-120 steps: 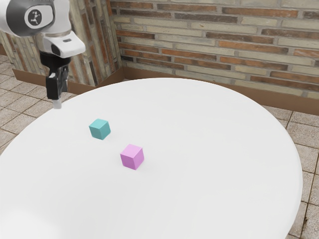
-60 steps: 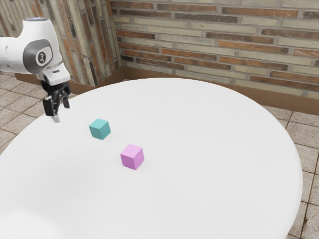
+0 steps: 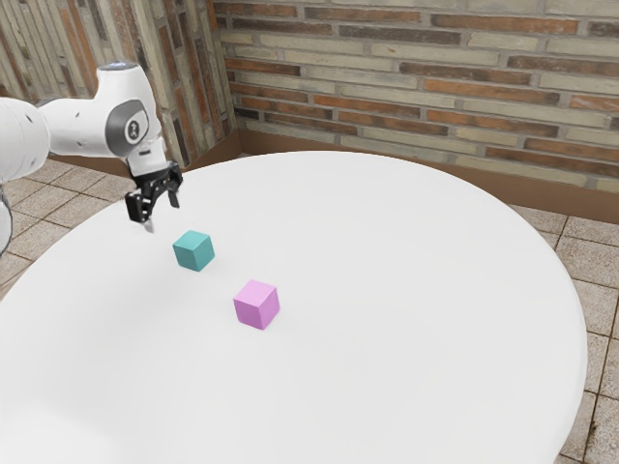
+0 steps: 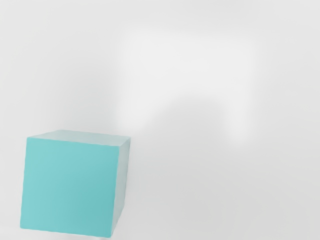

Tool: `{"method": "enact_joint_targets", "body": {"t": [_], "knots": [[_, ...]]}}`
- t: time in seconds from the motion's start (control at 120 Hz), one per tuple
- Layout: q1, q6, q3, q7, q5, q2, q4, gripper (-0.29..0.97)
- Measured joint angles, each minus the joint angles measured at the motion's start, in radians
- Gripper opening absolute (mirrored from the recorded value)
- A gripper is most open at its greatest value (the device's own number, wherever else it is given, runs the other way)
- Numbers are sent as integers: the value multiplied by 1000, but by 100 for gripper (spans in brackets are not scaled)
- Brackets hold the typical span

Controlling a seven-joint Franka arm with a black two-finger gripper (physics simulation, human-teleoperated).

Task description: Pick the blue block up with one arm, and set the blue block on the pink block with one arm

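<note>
— So, how do our fingers stand?
— Apart, as far as the exterior view lets us read them. The two fingers (image 3: 147, 222) of our black two-finger gripper (image 3: 157, 215) are spread, with nothing between them and nothing touching them. They point down toward the table at a slight tilt.
— And the block we are after?
— The small blue-green cube block (image 3: 193, 250) sits flat on the round white tabletop (image 3: 406, 290). It is near our gripper, toward the exterior view's right and a little lower in that view. We hang over the tabletop, clear of the block. In the wrist view the same cube (image 4: 72, 185) shows a broad turquoise face and a paler side face, with bare white surface all around it.
— Where is the other one?
— The small pink cube block (image 3: 256, 304) lies on the same tabletop, near the blue-green one. It is further toward the exterior view's right and nearer that camera. The two cubes are apart, with bare table between them.
— And beyond our hand?
— Our white arm (image 3: 82, 130) comes in from the exterior view's left. Past the table's far rim runs a brick wall (image 3: 416, 77) in brown and grey, and tan floor tiles (image 3: 580, 256) lie around the table
</note>
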Motion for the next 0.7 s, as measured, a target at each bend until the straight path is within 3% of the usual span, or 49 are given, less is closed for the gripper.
{"method": "enact_joint_targets", "body": {"t": [0.225, 0.7], "knots": [[-2, 7, 0, 55, -17, 154, 150, 68], [-1, 31, -2, 127, -55, 312, 297, 68]]}}
